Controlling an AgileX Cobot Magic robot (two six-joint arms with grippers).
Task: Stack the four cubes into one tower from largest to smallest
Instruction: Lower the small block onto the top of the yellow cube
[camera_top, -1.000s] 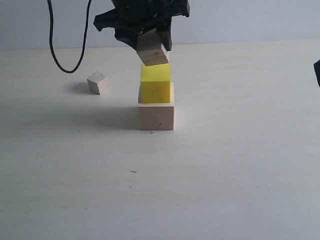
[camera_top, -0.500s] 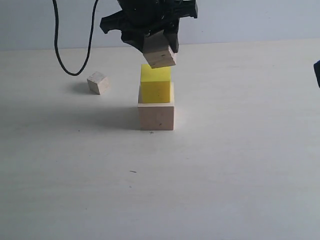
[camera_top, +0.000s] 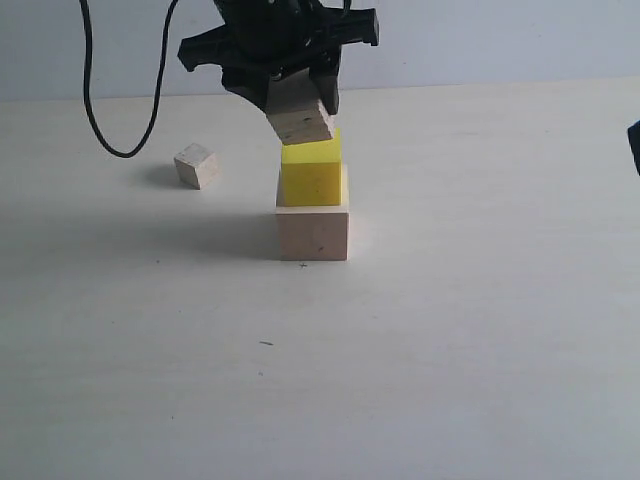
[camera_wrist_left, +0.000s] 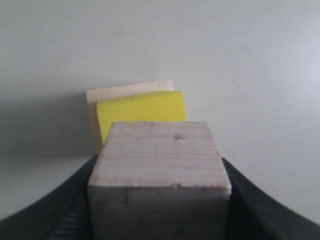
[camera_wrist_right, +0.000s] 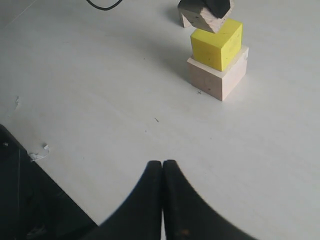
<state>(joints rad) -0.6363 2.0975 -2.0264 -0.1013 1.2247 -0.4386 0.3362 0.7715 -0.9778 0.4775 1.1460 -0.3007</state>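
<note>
The large pale cube (camera_top: 313, 232) sits on the table with the yellow cube (camera_top: 312, 176) stacked on it. My left gripper (camera_top: 300, 105) is shut on the grained light-wood cube (camera_top: 302, 118), holding it tilted just above the yellow cube's top, slightly to its left. In the left wrist view the grained cube (camera_wrist_left: 159, 170) fills the space between the black fingers, with the yellow cube (camera_wrist_left: 142, 112) beyond it. The tiny pale cube (camera_top: 196, 166) lies alone to the left. My right gripper (camera_wrist_right: 163, 165) is shut and empty, well away from the stack (camera_wrist_right: 218, 57).
A black cable (camera_top: 100, 100) hangs in a loop at the back left, behind the tiny cube. The pale tabletop (camera_top: 450, 350) stretches wide around the stack. A dark edge of the right arm (camera_top: 634, 140) shows at the far right.
The left gripper with the grained cube swung right, then back left and slightly lower, close over the yellow cube. The cable swung with it. The stack and tiny cube stayed still.
</note>
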